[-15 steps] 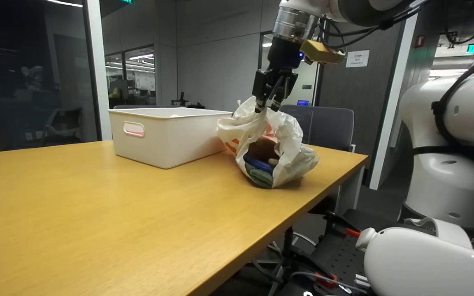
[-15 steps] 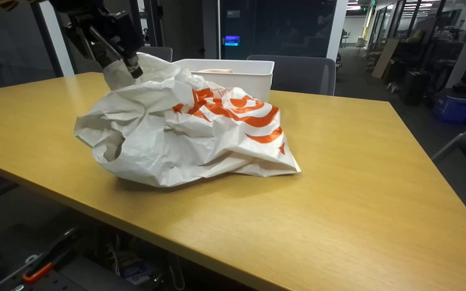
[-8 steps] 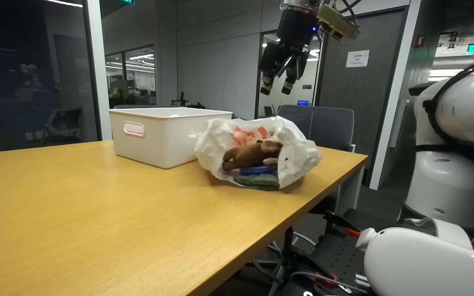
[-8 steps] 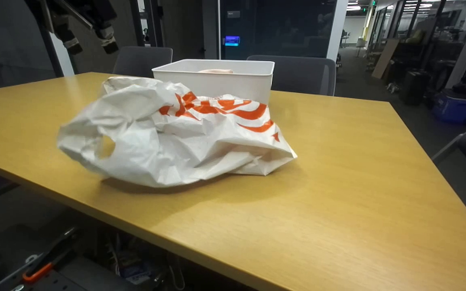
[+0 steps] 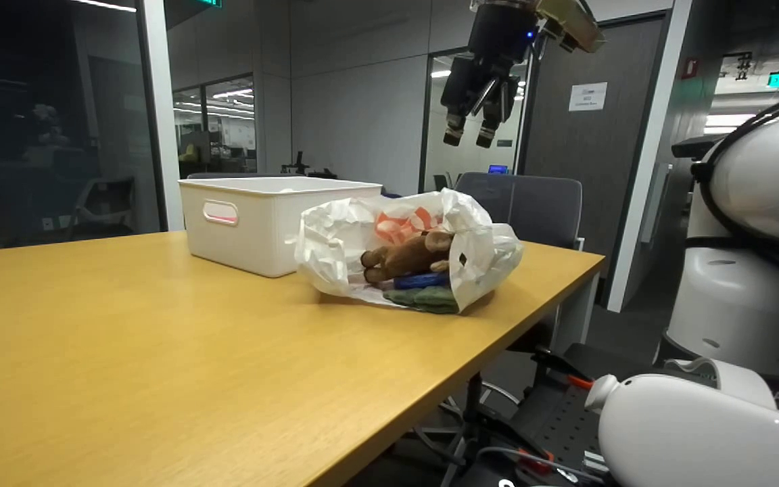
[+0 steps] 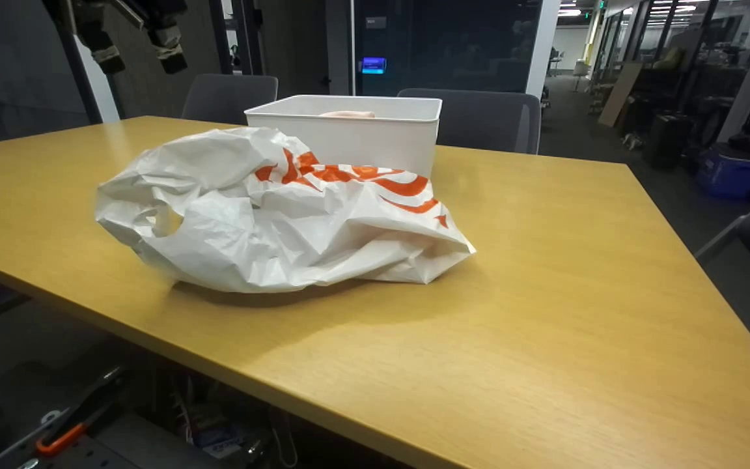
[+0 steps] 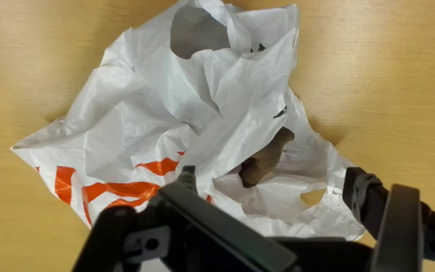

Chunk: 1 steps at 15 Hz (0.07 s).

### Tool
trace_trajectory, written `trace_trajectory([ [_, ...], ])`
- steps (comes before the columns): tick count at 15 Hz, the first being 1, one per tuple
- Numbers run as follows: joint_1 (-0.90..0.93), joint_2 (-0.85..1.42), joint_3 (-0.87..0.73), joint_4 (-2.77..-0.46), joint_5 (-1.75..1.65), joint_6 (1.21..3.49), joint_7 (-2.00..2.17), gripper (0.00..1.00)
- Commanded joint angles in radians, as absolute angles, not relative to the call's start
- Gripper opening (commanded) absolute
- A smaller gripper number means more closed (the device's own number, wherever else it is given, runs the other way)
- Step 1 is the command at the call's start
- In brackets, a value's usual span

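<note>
One crumpled white plastic bag [image 6: 284,221], orange-printed, gaping on its side, jaws apart above.

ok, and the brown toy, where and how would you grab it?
Probably by the stubby legs, coming in low through the open mouth of the bag. The toy lies across the opening, legs sticking out past the blue item, while in the wrist view the bag covers part of it from above. The hand hangs open overhead.

Orange-printed white bag [image 6: 271,238], white bin [image 5: 251,240], yellowish table [image 5: 159,358]
</note>
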<state>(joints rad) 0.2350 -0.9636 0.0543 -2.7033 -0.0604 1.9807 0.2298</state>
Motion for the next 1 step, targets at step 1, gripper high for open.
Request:
trace_trajectory([
  [1, 0.195, -0.976, 0.084, -2.676, -0.009, 1.927, 0.166, 1.0],
])
